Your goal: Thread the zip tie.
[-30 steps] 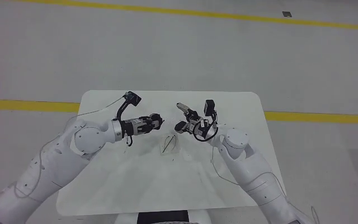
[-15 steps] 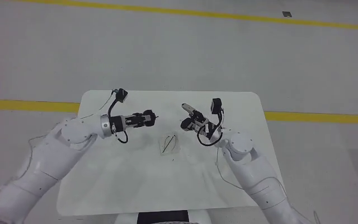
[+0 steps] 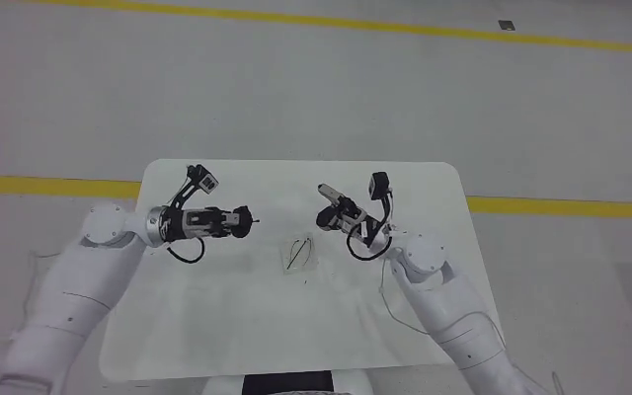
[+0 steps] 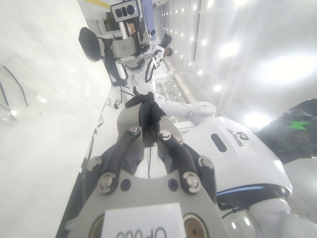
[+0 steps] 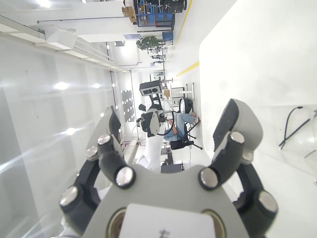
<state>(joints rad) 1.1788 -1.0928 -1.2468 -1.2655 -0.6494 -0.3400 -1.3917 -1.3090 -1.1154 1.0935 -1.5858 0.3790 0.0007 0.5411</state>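
Observation:
My left gripper (image 3: 245,221) hovers over the table's left half, shut on a short black zip tie (image 4: 145,101) whose bunched end sticks out past the fingertips. In the left wrist view that gripper (image 4: 149,115) points across at the right arm. My right gripper (image 3: 324,205) is held above the table's middle, facing the left one across a wide gap. Its fingers stand open with nothing between them (image 5: 171,122). A clear bag (image 3: 299,252) with black zip ties (image 5: 293,127) lies flat on the table between and in front of both grippers.
The white table (image 3: 197,326) is bare apart from the bag (image 4: 17,92). Thin cables trail from both arms over its surface. Grey floor with yellow lines (image 3: 553,205) surrounds the table.
My left gripper has drawn back to the left, away from the right gripper, keeping the zip tie in it. The right gripper has stayed almost in place, open.

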